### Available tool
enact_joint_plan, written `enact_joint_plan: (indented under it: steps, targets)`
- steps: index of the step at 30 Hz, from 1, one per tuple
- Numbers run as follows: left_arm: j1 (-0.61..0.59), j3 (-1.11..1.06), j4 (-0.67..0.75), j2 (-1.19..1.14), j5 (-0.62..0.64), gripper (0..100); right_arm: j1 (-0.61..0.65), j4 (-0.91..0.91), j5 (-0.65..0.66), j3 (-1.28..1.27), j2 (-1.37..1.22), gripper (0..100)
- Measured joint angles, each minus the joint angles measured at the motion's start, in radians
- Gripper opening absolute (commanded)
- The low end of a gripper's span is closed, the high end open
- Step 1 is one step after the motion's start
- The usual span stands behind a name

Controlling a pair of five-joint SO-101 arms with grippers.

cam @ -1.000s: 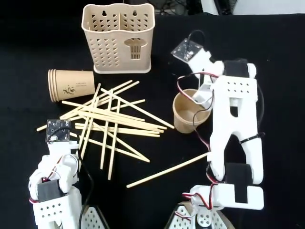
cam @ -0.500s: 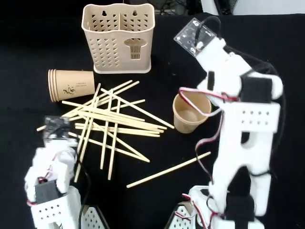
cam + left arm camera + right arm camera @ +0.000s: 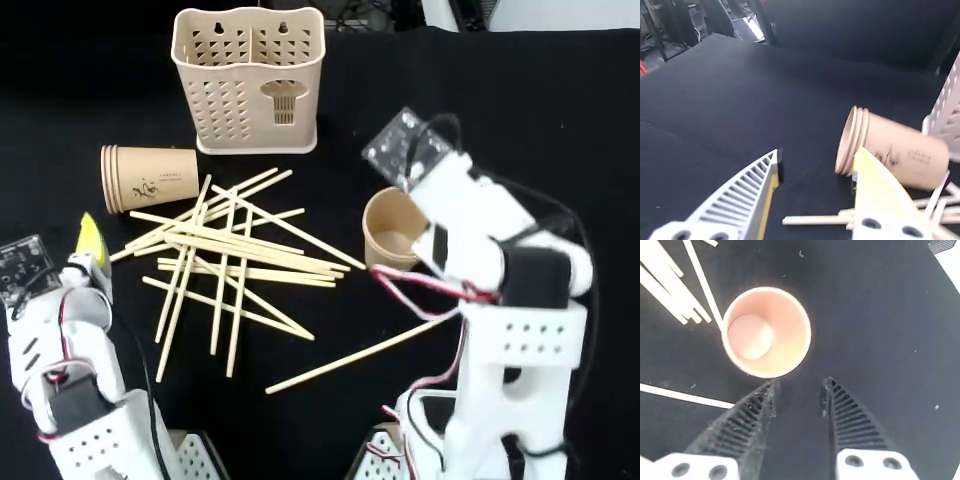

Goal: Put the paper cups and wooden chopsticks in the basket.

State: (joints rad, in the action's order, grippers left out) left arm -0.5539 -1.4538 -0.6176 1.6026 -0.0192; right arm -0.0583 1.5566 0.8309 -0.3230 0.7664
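The right gripper [image 3: 799, 386] hangs with its jaws apart and empty just beside the upright paper cup [image 3: 766, 332]. That cup stands on the black bench [image 3: 560, 120] at the right end of the scattered wooden chopsticks [image 3: 235, 258]. The left gripper [image 3: 816, 162] is also spread wide and holds nothing, near the stack of paper cups [image 3: 892, 150] lying on its side, and the basket [image 3: 248, 80] stands upright beyond the pile.

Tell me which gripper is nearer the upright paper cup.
Right. The right gripper hangs open just beside the upright cup; the left gripper is across the chopstick pile, open by the lying cup stack.
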Motion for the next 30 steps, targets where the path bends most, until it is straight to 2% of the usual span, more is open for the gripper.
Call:
enact_joint_plan:
  steps: [3, 7, 13, 17, 23, 30]
  targets:
    - [0.031, 0.054, 0.074, -0.184, 0.069, 25, 0.000, 0.000, 0.011, -0.068, 0.084, 15.5]
    - [0.077, 0.199, 0.097, -0.499, 0.135, 25, 0.000, 0.020, 0.029, -0.157, 0.199, 15.5]
    - [0.084, 0.466, 0.101, -0.968, 0.153, 25, 0.000, 0.074, 0.031, -0.172, 0.368, 15.5]
    - [0.084, 0.615, 0.101, -1.209, 0.160, 30, 0.000, 0.081, 0.031, -0.175, 0.396, 15.5]
    - [0.092, 0.813, 0.103, -1.439, 0.163, 31, 0.000, 0.081, 0.031, -0.180, 0.402, 15.5]
    - [0.138, 0.936, 0.023, -1.537, 0.109, 31, 0.000, 0.081, 0.031, -0.180, 0.402, 15.5]
